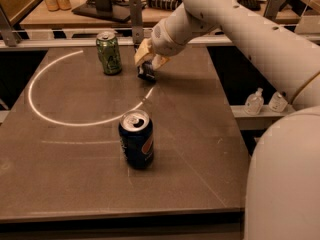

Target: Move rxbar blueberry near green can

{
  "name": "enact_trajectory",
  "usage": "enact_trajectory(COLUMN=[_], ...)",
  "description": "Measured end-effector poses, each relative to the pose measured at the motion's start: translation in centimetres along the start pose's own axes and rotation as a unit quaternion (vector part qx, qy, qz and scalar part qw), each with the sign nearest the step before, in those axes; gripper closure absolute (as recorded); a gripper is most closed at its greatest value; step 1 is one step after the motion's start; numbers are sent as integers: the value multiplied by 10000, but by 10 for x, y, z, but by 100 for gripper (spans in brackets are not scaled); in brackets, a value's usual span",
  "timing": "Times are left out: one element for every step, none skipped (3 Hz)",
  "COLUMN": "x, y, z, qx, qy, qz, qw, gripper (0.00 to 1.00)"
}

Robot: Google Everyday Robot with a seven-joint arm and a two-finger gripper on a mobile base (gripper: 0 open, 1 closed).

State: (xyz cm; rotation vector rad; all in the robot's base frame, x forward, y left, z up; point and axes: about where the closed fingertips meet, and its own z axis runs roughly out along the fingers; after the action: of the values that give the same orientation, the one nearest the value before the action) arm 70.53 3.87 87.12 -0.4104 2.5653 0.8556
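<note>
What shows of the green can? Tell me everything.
The green can is a shiny green metal drink can with a silver top, its sides slightly dented. It stands upright near the table's far edge. Only the table touches it. The tool, opening around the rxbar blueberry, is apart from it, to its right in the view.
</note>
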Motion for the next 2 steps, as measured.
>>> enact_trajectory(x=[-7, -9], y=[10, 11], z=[6, 10], qx=[-197, -193], qy=[-3, 37], qz=[124, 181], qw=[9997, 9996], gripper=[61, 30])
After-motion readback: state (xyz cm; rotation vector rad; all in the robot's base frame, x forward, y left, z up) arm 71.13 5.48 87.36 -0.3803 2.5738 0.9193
